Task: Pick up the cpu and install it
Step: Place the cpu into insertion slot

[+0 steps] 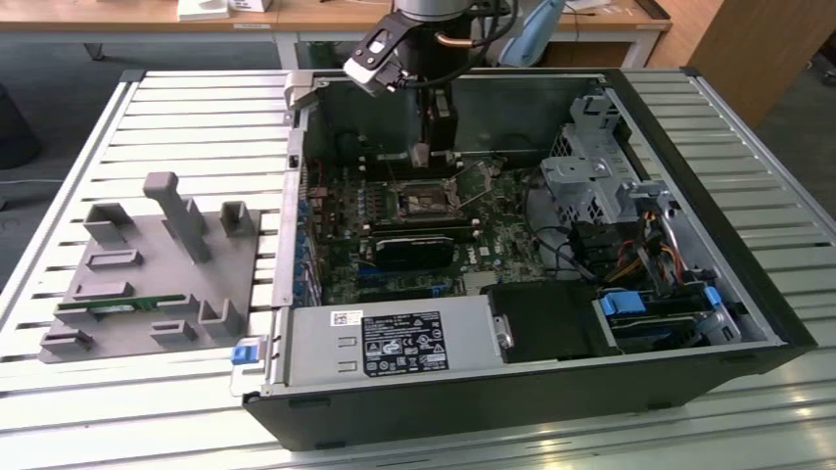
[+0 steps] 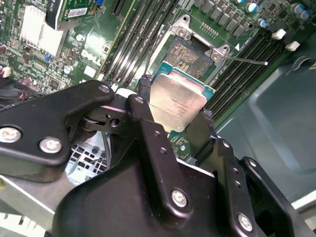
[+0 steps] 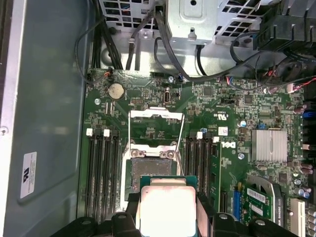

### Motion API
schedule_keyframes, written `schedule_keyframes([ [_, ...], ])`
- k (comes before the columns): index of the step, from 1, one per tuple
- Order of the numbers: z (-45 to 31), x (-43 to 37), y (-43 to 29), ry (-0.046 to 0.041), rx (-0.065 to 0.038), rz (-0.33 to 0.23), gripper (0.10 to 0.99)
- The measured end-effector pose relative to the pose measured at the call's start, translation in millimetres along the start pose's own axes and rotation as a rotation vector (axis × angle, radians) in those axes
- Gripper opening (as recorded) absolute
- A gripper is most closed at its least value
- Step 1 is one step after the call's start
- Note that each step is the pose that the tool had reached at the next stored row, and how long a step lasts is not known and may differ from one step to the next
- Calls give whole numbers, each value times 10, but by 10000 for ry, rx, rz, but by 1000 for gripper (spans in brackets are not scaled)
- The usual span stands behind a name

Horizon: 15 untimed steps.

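Arm: the arm (image 1: 441,24) stands over the far part of the open computer case (image 1: 523,411), and its wrist points straight down into the case.
Gripper: in the exterior view the gripper (image 1: 421,152) hangs low inside the case, above the motherboard (image 1: 503,240).
Fingers: in the second wrist view the two black fingers (image 2: 144,91) stand wide apart and clamp the cpu (image 2: 178,98) on two opposite edges.
Cpu: it is held flat between the fingers, with the silver metal top turned to both wrist cameras. It is above the board and not seated in the socket.
Socket: the socket (image 3: 150,170) is open, its metal frame (image 3: 155,121) folded back. In the first wrist view the cpu (image 3: 167,210) covers one edge of the socket.
Side tray: a grey holder (image 1: 157,294) lies on the slatted table (image 1: 196,108) at the exterior view's left, well apart from the gripper, and a green memory stick (image 1: 117,305) is on it.
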State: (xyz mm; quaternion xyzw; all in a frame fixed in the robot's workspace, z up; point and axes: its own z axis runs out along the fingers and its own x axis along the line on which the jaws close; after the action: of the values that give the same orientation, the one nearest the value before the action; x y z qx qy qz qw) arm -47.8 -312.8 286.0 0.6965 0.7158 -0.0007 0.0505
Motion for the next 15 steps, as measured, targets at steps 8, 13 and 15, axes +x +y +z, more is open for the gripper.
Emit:
schedule_keyframes([
  [8, 100, 8, -6, 387, -11, 28, 537],
  [13, 172, 14, -11, 396, -5, 40, 537],
  [15, 208, 22, -13, 394, -2, 69, 537],
])
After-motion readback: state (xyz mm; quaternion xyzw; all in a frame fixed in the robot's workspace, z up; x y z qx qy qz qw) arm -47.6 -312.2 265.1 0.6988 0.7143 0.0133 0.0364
